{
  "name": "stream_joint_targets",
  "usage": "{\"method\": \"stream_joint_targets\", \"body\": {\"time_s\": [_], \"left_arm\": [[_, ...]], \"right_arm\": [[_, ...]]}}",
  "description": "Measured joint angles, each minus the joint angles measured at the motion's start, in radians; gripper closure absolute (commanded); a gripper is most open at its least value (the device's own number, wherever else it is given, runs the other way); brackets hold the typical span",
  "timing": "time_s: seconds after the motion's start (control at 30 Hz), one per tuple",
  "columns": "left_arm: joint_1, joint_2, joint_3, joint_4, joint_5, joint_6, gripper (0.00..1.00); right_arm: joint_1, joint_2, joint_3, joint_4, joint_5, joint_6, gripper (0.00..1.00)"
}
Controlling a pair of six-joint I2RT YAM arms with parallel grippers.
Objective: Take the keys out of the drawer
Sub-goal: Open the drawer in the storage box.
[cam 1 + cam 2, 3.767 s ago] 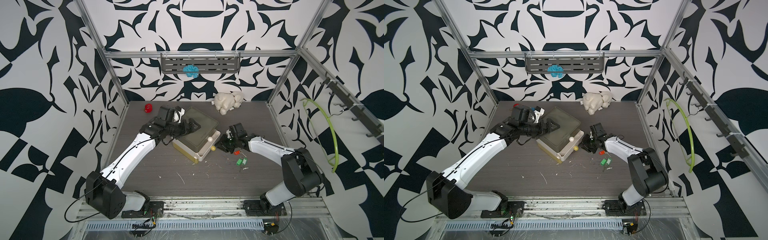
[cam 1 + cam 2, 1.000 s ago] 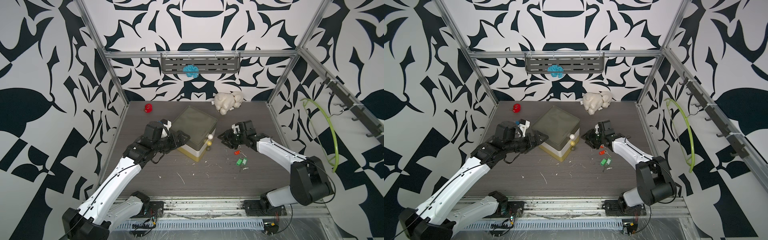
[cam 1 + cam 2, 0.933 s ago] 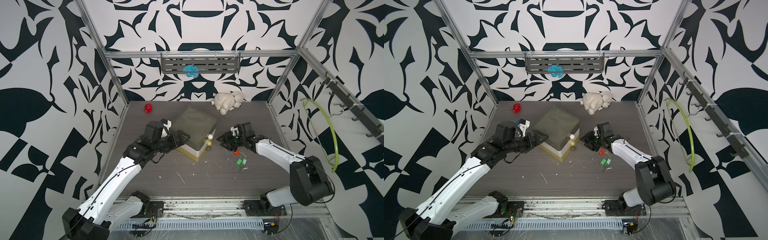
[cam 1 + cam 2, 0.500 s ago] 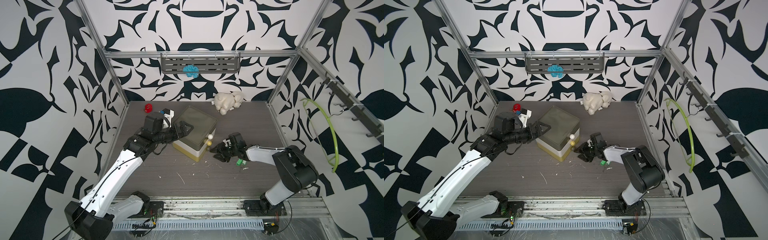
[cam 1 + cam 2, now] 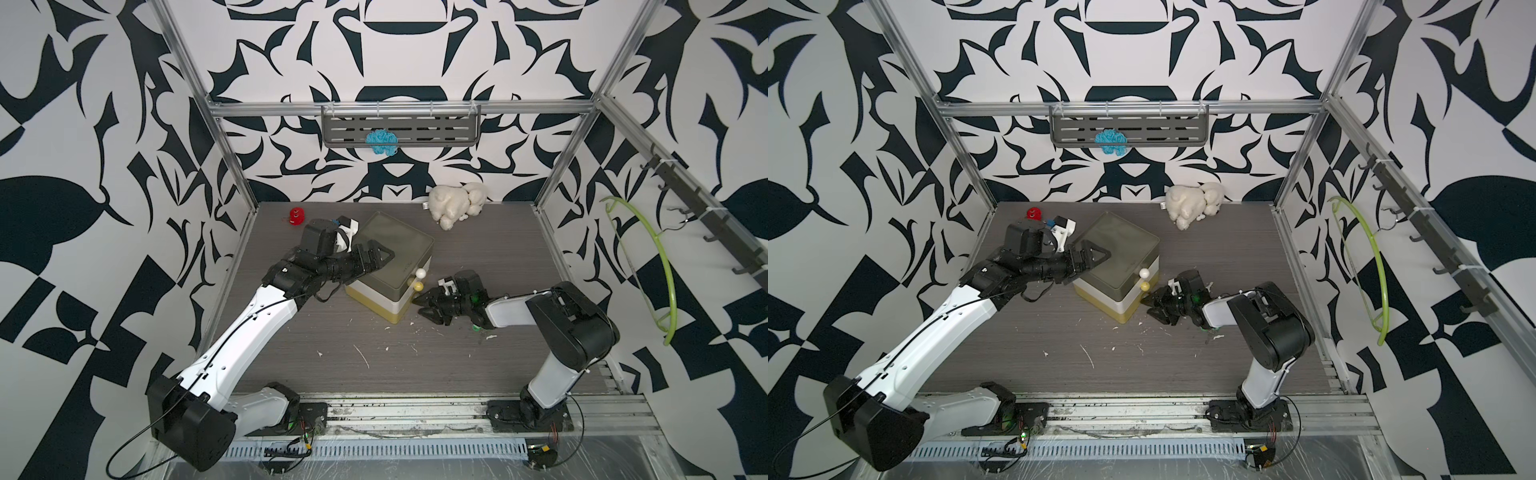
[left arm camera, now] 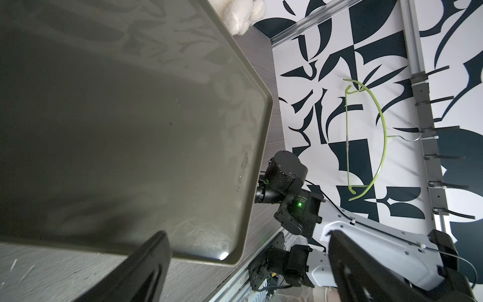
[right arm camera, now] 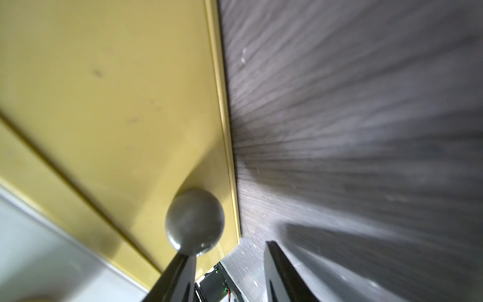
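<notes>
Your keys [image 5: 475, 328] are out on the table [image 5: 374, 374], just right of the drawer chest [image 5: 395, 245]. All you can see of them is a scrap of green tag poking out from under the right arm [image 5: 507, 311]; the rest is hidden.

The chest stands mid-table, with an olive top, a white drawer and a yellow one below. Both fronts look pushed in, as far as the top views show.

Your right gripper [image 5: 420, 310] lies low at the chest's near right corner, pointing left at the yellow drawer front [image 7: 104, 104]. Its jaws stand apart with nothing between them. In the right wrist view, one fingertip [image 7: 180, 272] sits at the round knob [image 7: 194, 224]; you cannot tell whether it touches.

Your left gripper [image 5: 380, 257] reaches in from the left over the chest's top, jaws spread wide and holding nothing. Whether it rests on the top is unclear.

A round red toy [image 5: 296, 216] sits at the far left. A white plush [image 5: 455, 203] lies against the far wall, and a green hanger [image 5: 648, 266] hangs on the right wall.
</notes>
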State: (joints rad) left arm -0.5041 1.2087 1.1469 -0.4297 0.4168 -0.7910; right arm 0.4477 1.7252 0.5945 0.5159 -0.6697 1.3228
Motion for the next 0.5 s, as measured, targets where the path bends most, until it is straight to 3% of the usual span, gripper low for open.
{"method": "stream_joint_targets", "body": {"time_s": [0.5], "left_arm": [[0.000,0.012,-0.044,0.054,0.026,0.000,0.01]], "right_arm": [[-0.003,0.022,-0.002,0.096,0.010,0.011,0.55]]}}
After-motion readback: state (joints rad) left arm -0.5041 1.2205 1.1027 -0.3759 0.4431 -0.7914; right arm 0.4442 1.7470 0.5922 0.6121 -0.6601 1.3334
